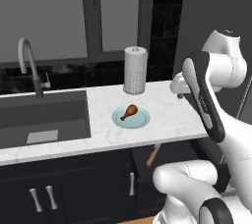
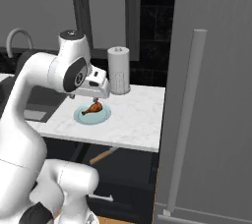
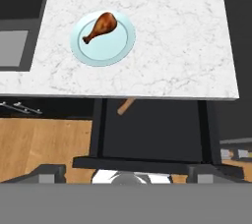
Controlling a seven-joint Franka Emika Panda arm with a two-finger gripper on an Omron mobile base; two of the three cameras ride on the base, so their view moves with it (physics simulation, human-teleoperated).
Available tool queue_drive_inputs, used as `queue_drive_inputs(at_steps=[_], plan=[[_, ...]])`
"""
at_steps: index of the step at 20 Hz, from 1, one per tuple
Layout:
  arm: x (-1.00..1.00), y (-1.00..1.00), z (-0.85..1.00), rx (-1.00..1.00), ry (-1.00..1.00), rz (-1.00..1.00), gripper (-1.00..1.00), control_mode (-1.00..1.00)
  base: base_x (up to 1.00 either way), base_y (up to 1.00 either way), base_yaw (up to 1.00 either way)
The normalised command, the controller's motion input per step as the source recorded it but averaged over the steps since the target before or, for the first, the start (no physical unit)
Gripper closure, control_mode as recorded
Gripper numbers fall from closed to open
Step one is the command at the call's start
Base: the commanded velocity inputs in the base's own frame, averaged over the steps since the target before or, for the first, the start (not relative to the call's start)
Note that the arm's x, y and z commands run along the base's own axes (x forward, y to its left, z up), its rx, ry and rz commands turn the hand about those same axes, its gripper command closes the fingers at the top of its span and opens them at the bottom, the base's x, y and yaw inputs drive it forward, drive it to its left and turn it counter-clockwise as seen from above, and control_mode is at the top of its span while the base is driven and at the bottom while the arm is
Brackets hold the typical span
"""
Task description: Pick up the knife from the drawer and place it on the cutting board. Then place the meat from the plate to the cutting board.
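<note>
The plate [image 1: 131, 118] lies on the surface [image 1: 167, 115], about midway between its front and back edges, and the meat [image 1: 129, 112] lies on the plate. Behind the plate, near the wall, stands the paper towel roll [image 1: 135, 70]. Left of the plate the sink [image 1: 44, 117] is sunk into the surface, with the faucet [image 1: 29, 66] at its back edge. Below the front edge, right of the plate, the drawer [image 3: 152, 129] stands pulled out; the knife [image 3: 126, 106] lies in it, apparently with most of its length hidden under the surface. The gripper [image 2: 97, 94] hangs in front of the plate.
</note>
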Motion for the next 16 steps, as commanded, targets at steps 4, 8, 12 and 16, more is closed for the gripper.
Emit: queue_drive_inputs(at_steps=[4, 8, 12, 16], plan=[[-0.96, -0.45, -0.25, 0.0, 0.0, 0.0, -1.0, -1.0, 0.0, 0.0, 0.0], [-0.39, -0.17, -0.16, 0.0, 0.0, 0.0, -1.0, -1.0, 0.0, 0.0, 0.0], [0.0, 0.0, -0.03, 0.0, 0.0, 0.0, -1.0, 1.0, 0.0, 0.0, 0.0], [0.0, 0.0, 0.0, 0.0, 0.0, 0.0, -1.0, 1.0, -0.16, 0.0, -0.05]])
